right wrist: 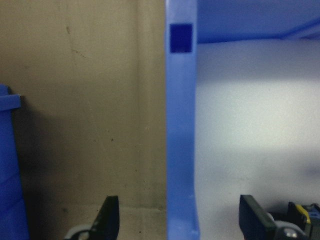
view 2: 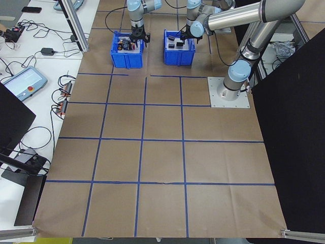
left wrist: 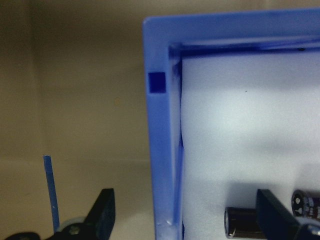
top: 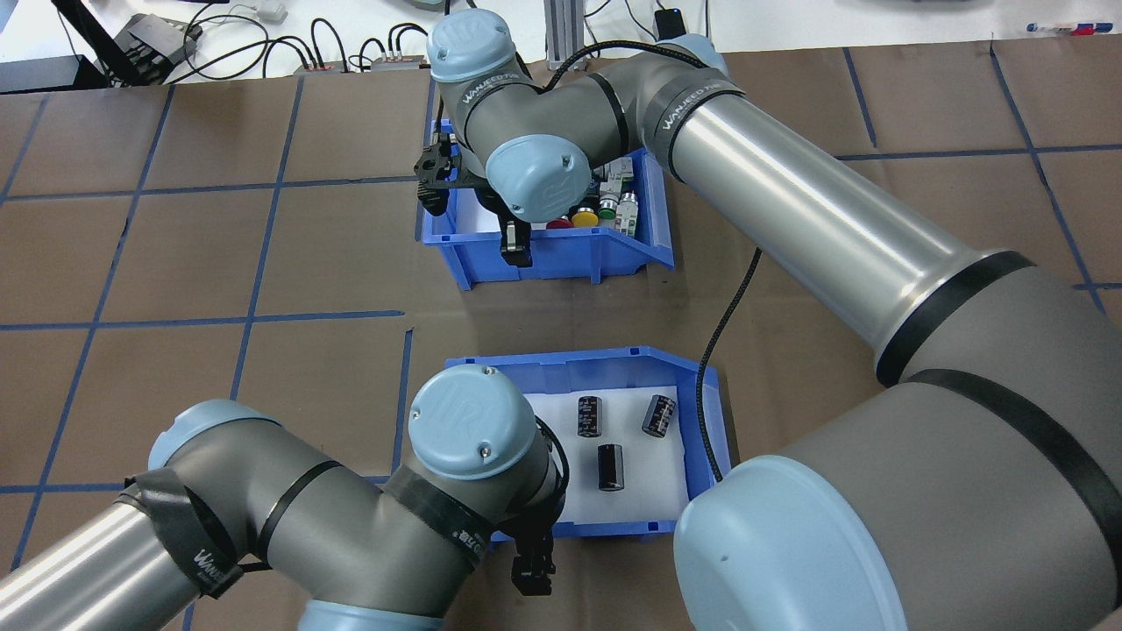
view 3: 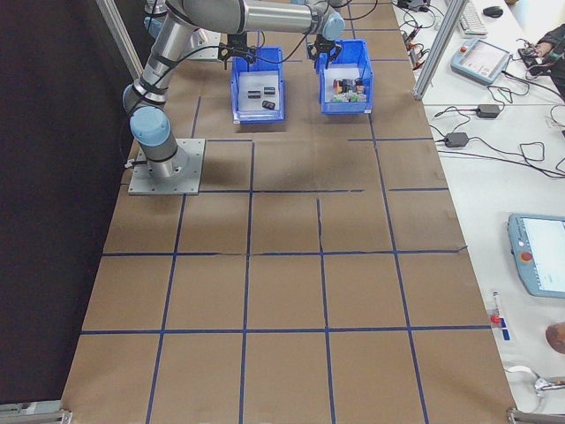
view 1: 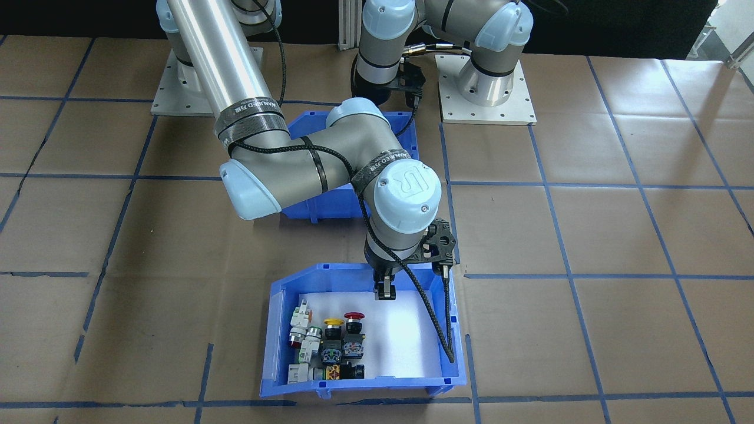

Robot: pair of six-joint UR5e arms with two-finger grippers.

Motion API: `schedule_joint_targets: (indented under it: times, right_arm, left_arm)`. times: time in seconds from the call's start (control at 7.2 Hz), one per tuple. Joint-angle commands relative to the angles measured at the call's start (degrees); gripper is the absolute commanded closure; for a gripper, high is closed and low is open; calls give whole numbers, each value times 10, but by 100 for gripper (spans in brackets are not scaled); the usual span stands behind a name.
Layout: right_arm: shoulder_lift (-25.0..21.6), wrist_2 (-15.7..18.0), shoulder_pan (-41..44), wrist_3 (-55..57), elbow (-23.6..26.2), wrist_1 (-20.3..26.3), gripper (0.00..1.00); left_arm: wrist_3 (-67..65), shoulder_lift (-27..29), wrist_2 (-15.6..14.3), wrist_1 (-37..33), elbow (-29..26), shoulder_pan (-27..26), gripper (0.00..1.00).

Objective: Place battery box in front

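The battery box (top: 561,361) is a blue bin with a white liner and three dark cells (top: 611,466), on the robot's side of the table. My left gripper (left wrist: 185,212) is open and straddles one of its walls (left wrist: 162,150), one finger outside and one inside beside a cell (left wrist: 242,222). In the overhead view the left gripper (top: 533,571) sits at the box's near-left corner. My right gripper (right wrist: 181,217) is open astride a wall of the switch bin (top: 570,254). The front-facing view shows the right gripper (view 1: 384,291) at that bin's back wall and the battery box (view 1: 330,206) mostly hidden by the arm.
The switch bin (view 1: 365,386) holds several red, yellow and green push-buttons and stands farther from the robot than the battery box. A black cable (top: 723,350) hangs from the right arm over the battery box's right side. Brown paper with blue tape lines covers the table (top: 219,263).
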State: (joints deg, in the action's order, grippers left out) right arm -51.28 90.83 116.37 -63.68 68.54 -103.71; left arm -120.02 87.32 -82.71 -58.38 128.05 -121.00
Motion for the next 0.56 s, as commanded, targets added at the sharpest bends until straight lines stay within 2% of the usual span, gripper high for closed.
schedule_joint_targets:
  times: [0.0, 0.14, 0.42]
  right_arm:
    - [-7, 1, -2, 1, -4, -1, 91]
    - [-23, 3, -12, -3, -3, 0, 96]
    - [-66, 7, -40, -8, 8, 4, 96]
  left_arm:
    - [-33, 37, 0, 60, -1, -16, 30]
    - [-31, 35, 1, 82, 3, -19, 60]
    - [-28, 14, 1, 85, 5, -22, 94]
